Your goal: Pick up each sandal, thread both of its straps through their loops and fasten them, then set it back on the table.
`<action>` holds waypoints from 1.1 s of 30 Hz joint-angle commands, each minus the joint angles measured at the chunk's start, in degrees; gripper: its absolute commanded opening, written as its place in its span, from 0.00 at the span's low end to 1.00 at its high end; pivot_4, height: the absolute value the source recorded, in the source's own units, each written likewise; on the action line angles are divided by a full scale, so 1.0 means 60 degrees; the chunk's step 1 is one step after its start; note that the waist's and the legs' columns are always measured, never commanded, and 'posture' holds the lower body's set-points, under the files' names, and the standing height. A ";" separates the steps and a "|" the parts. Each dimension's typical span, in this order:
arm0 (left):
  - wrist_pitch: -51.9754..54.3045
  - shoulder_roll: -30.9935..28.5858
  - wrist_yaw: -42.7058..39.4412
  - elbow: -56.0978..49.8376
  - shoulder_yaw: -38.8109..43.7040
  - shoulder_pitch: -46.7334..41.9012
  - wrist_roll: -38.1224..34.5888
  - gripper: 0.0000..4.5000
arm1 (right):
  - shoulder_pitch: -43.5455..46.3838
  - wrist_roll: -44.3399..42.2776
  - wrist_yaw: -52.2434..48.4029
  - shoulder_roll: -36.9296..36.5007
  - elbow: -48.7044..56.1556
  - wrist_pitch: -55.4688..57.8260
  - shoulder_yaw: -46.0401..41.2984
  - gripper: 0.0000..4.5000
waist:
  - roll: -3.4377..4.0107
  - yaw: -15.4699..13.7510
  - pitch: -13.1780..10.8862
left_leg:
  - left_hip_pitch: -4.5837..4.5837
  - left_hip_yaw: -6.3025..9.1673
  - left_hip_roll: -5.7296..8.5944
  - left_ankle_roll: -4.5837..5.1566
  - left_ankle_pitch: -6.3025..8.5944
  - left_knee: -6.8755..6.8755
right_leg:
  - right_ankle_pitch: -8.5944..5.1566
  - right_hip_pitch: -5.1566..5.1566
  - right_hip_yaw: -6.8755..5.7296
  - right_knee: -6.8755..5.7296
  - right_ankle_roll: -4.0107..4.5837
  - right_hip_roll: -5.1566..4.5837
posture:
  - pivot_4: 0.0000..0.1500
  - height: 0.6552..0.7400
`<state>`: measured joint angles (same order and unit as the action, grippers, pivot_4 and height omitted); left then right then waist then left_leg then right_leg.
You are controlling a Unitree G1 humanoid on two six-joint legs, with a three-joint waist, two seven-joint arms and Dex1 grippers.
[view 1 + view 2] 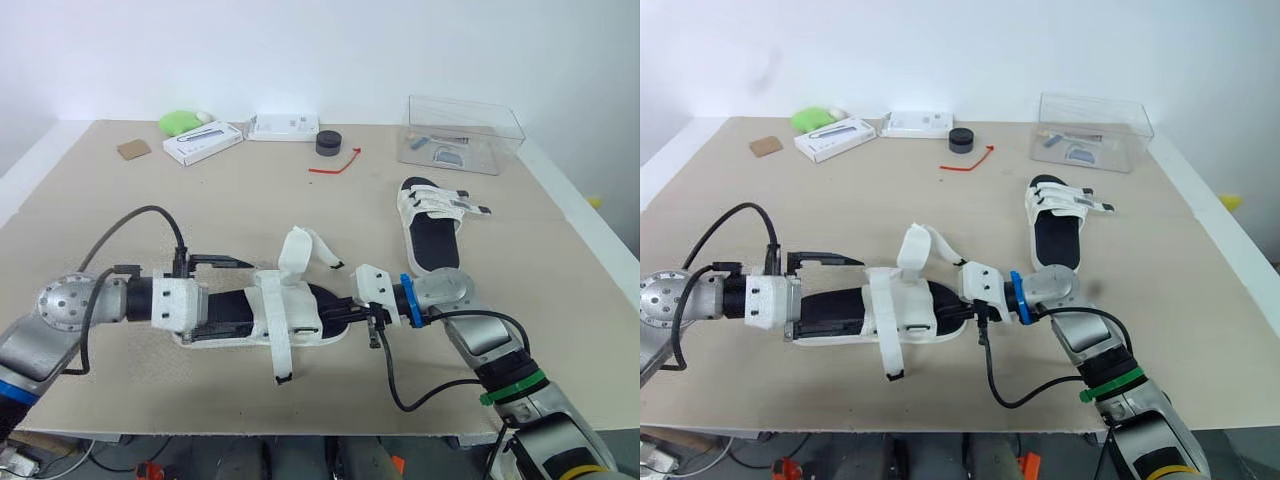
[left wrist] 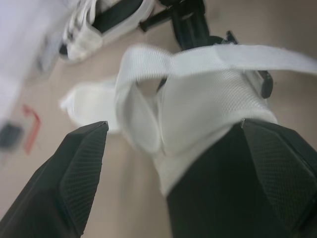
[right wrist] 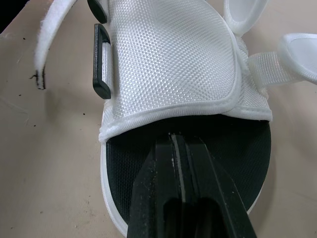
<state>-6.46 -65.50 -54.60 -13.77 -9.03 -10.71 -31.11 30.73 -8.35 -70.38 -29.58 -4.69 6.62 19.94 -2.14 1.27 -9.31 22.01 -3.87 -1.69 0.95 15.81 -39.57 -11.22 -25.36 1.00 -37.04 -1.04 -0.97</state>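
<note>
From my station I see the near sandal lying flat on the table, lengthwise between the two arms. The left gripper is spread wide around its heel end. In the left wrist view its fingers stand far apart, with the black footbed and the white upper between them. One finger hangs clear above the sandal and the other runs close along the sole (I cannot tell whether it touches).

The right gripper is at the toe end. Its fingers are pressed together with barely a seam between them, their tips over the black footbed just short of the white upper's edge. They grasp nothing that I can make out.

One strap trails loose over the sandal's near side onto the table, and another curls up in a loop above it. A black buckle sits on the upper's side with no strap through it.

The second sandal rests farther back on the robot's right, well apart from both grippers, near a clear box.
</note>
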 commanded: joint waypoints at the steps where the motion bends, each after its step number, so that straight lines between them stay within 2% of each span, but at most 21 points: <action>1: 0.4149 -0.1167 -0.0188 -0.1250 0.1432 0.0948 -0.3804 0.99 | 0.0032 0.0085 -0.0228 -0.0059 -0.0129 -0.0050 0.0101 0.00 | -0.0001 0.0028 -0.0007 | -0.0004 -0.0003 -0.0002 -0.0001 0.0001 0.0004 | -0.0004 -0.0002 0.0000 0.0001 0.0004 0.0000 | 1.00 1.00; 2: 0.5014 -0.1383 -0.0205 -0.1545 0.1849 0.1331 -0.4768 0.99 | 0.0053 0.0085 -0.0237 -0.0037 -0.0157 -0.0057 0.0108 0.00 | 0.0003 0.0018 -0.0009 | -0.0004 -0.0006 -0.0009 -0.0003 0.0002 0.0012 | -0.0008 -0.0008 0.0000 -0.0002 0.0010 -0.0001 | 1.00 1.00; 5: 0.6643 -0.1586 -0.0259 -0.2077 0.2874 0.2253 -0.6128 0.99 | 0.0121 0.0114 -0.0253 0.0035 -0.0247 -0.0079 0.0129 0.00 | 0.0002 -0.0004 -0.0009 | -0.0021 0.0010 -0.0003 -0.0008 0.0005 0.0025 | -0.0032 0.0002 -0.0012 -0.0006 0.0023 -0.0003 | 1.00 1.00; 7: 0.7372 -0.1587 -0.0417 -0.2497 0.3227 0.2846 -0.6496 0.99 | 0.0162 0.0132 -0.0259 0.0079 -0.0316 -0.0099 0.0133 0.00 | 0.0006 0.0012 -0.0012 | -0.0032 0.0009 -0.0009 -0.0012 0.0006 0.0029 | -0.0038 0.0004 -0.0009 -0.0015 0.0038 0.0009 | 1.00 1.00; 12: 0.7886 -0.0531 0.0338 -0.3381 0.2780 0.3396 -0.5857 0.99 | 0.0246 0.0174 -0.0246 0.0164 -0.0455 -0.0131 0.0119 0.00 | 0.0008 -0.0009 -0.0011 | -0.0074 0.0003 -0.0006 -0.0022 0.0008 0.0053 | -0.0078 0.0021 -0.0001 -0.0026 0.0104 0.0013 | 1.00 1.00; 18: 0.8503 0.1494 0.1982 -0.3440 0.1475 0.2398 -0.5144 0.99 | 0.0225 0.0200 -0.0198 0.0143 -0.0415 -0.0105 0.0066 0.00 | -0.0015 -0.0011 -0.0008 | -0.0098 0.0006 -0.0002 -0.0044 -0.0003 0.0053 | -0.0067 0.0038 0.0013 -0.0037 0.0109 0.0021 | 1.00 1.00; 23: 0.8786 0.2558 0.2632 -0.3033 0.1223 0.1736 -0.4795 0.99 | 0.0214 0.0215 -0.0134 0.0107 -0.0329 -0.0038 0.0017 0.00 | -0.0009 -0.0010 -0.0005 | -0.0102 0.0004 0.0000 -0.0046 -0.0006 0.0051 | -0.0055 0.0040 0.0019 -0.0034 0.0115 0.0021 | 1.00 1.00; 27: 0.9048 0.2942 0.2599 -0.3022 0.1162 0.1555 -0.4734 0.99 | 0.0171 0.0216 -0.0101 0.0081 -0.0272 -0.0020 0.0010 0.00 | -0.0012 -0.0012 -0.0006 | -0.0101 0.0005 -0.0001 -0.0046 -0.0006 0.0051 | -0.0055 0.0040 0.0020 -0.0034 0.0114 0.0021 | 1.00 1.00; 30: 0.9367 0.3062 0.2448 -0.3068 0.1186 0.1533 -0.4985 0.81 | 0.0157 0.0229 -0.0083 0.0056 -0.0249 -0.0023 0.0010 0.00 | -0.0012 -0.0012 -0.0006 | -0.0101 0.0005 0.0000 -0.0046 -0.0006 0.0052 | -0.0056 0.0040 0.0020 -0.0034 0.0113 0.0021 | 1.00 1.00; 33: 0.9598 0.2940 0.2225 -0.3091 0.1306 0.1660 -0.5035 0.50 | 0.0158 0.0236 -0.0062 0.0063 -0.0238 -0.0013 0.0009 0.00 | -0.0011 -0.0010 -0.0006 | -0.0101 0.0005 -0.0001 -0.0046 -0.0006 0.0052 | -0.0057 0.0039 0.0020 -0.0034 0.0113 0.0021 | 1.00 1.00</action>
<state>50.44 -47.49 -39.99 -31.01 -2.33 -0.90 -60.33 31.99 -7.74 -71.15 -28.46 -6.85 6.17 20.20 -2.21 1.21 -9.35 21.41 -3.84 -1.69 0.68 15.77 -39.26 -11.57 -25.12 1.12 -37.24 -0.35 -0.85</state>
